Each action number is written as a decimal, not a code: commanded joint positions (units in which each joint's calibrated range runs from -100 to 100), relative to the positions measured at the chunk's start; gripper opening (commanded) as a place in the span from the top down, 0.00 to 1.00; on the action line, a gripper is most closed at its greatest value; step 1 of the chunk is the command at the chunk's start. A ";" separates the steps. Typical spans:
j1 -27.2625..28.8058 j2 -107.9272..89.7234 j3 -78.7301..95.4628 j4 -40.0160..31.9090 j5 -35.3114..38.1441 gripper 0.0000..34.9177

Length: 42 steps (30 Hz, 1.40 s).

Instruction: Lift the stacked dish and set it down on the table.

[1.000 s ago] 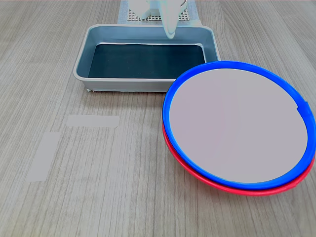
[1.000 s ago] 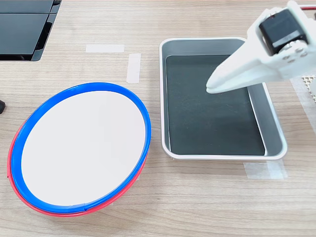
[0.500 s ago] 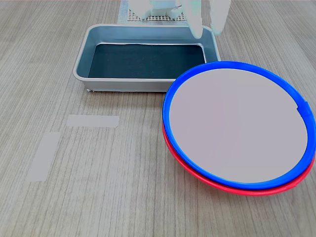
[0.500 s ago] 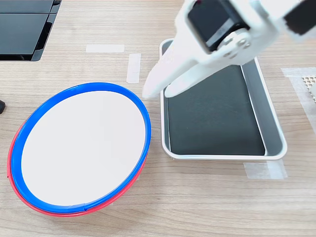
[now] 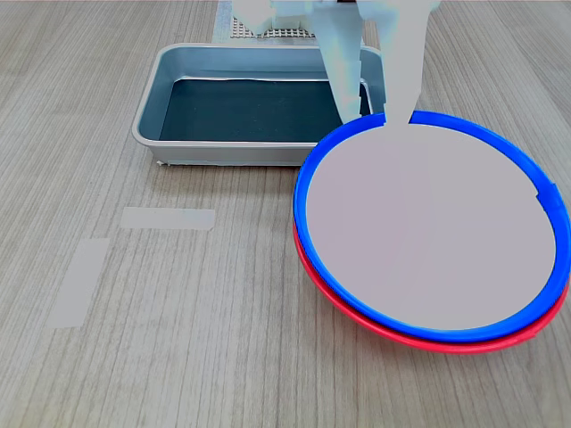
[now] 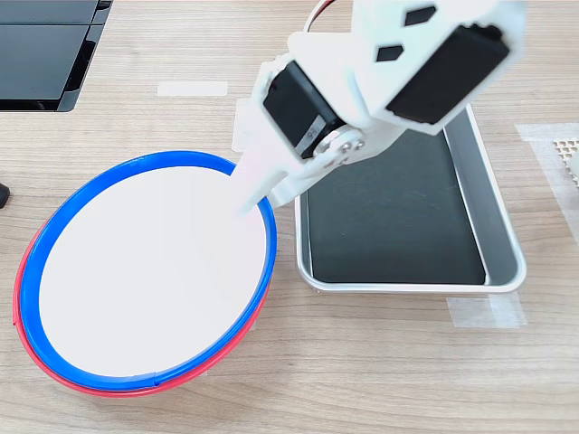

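Two plates: I see the large round shallow plate with a bright blue rim and pale centre nested on a same-sized red-rimmed plate, right of the grey rectangular metal tray with a dark bottom in the first exterior view.
Table: light wood-grain tabletop with pale tape strips, left of the plates.
Pincer: my white gripper stands parted, one finger inside the blue rim nearest the tray, the other just outside it; nothing held yet.
Handling: I judge it light, stiff, thin plastic, smooth and slippery.
Hold: I'd pinch that straddled rim, catching only the blue lip, not the red.
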 commanded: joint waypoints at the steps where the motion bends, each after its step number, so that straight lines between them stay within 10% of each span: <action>1: -0.08 0.72 -0.86 -2.82 -0.59 0.62; 19: -1.96 7.37 -0.49 -11.65 -0.44 0.65; 22: -2.15 8.40 -0.76 -12.40 -0.29 0.99; 42: -1.78 1.23 -0.58 -15.62 -3.13 1.00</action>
